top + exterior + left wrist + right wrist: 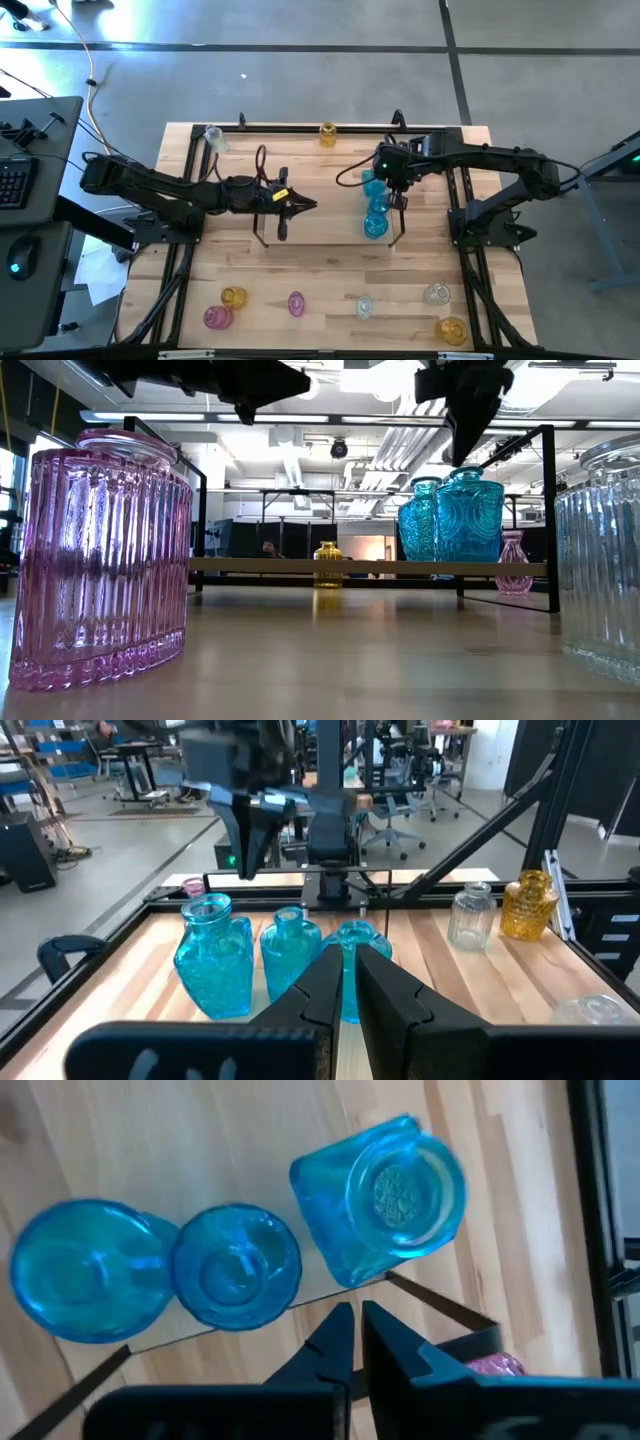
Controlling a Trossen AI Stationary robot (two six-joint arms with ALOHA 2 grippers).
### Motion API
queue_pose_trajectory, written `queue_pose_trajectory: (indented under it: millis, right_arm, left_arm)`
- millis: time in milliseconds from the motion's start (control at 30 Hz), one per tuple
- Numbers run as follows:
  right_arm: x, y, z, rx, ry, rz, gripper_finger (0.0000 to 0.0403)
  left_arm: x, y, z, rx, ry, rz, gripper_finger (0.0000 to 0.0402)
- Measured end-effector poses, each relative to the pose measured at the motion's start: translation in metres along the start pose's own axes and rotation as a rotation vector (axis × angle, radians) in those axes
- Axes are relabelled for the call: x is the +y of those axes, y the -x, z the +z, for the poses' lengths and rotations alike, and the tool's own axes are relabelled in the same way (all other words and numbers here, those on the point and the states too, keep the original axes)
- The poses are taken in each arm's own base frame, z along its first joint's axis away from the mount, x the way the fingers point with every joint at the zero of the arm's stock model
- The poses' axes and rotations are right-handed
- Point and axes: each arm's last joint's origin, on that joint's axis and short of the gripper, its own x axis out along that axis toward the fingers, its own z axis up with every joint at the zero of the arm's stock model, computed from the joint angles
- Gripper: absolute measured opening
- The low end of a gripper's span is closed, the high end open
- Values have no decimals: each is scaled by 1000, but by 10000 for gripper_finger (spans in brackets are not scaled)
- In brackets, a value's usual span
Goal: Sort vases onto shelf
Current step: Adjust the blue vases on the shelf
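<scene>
Three cyan-blue vases (375, 205) stand in a row on the shelf (330, 225) by its right wire frame; they also show as blue vases (235, 1265) in the right wrist view. My right gripper (397, 190) hangs shut just above them, fingers pointing down, beside the square-bodied vase (385, 1195). My left gripper (303, 206) is shut and hovers level over the shelf's middle, pointing at the blue vases (290, 955). A small pink vase (513, 563) stands on the table by the shelf's right end.
An amber vase (327, 133) and a clear vase (213, 138) stand at the table's far edge. Along the near edge stand several more: amber (233, 296), pink (217, 317), pink (296, 303), clear (364, 306), clear (437, 293), amber (452, 330). The shelf's left half is bare.
</scene>
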Motion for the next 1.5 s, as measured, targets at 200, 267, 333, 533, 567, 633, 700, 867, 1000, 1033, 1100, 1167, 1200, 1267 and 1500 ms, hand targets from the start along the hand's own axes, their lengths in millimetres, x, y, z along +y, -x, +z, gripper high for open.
queue_pose_trajectory:
  millis: [200,267,333,533,567,633,700,867,1000,1033,1100,1167,1200,1267,1500]
  right_arm:
    - [1,-22,-3,-4,22,-52,4]
    - [1,-26,-2,-21,20,-65,1]
    - [2,-29,1,-54,23,-65,1]
    - [2,-30,5,-97,24,-64,0]
    - [2,-30,5,-98,23,-62,0]
    - [3,-30,4,-90,15,-49,0]
    - [3,-30,3,-81,17,-42,0]
    - [8,-21,2,-69,35,-35,0]
    - [19,-14,-2,-40,80,7,0]
    - [21,-14,-3,-32,84,28,0]
    - [25,-14,-4,-22,77,50,0]
    - [27,-16,-5,-12,73,54,0]
    - [28,-17,-5,-11,73,54,0]
    - [29,-17,-5,-17,73,56,0]
    - [29,-17,-3,-31,71,73,0]
  left_arm:
    - [0,2,2,1,0,0,21]
    - [0,2,2,0,0,0,21]
    - [0,2,2,0,0,3,21]
    - [0,2,2,0,1,3,21]
    - [0,2,2,0,1,3,21]
    - [0,2,2,3,0,3,21]
    - [0,2,1,7,0,3,21]
    - [0,2,1,11,7,2,21]
    - [-2,3,1,11,7,-4,21]
    - [-2,3,1,10,6,-7,21]
    - [-4,3,1,10,6,-11,21]
    - [-4,3,1,10,6,-14,21]
    - [-4,3,1,9,6,-15,21]
    - [-5,3,1,9,5,-17,21]
    - [-5,3,1,9,5,-17,21]
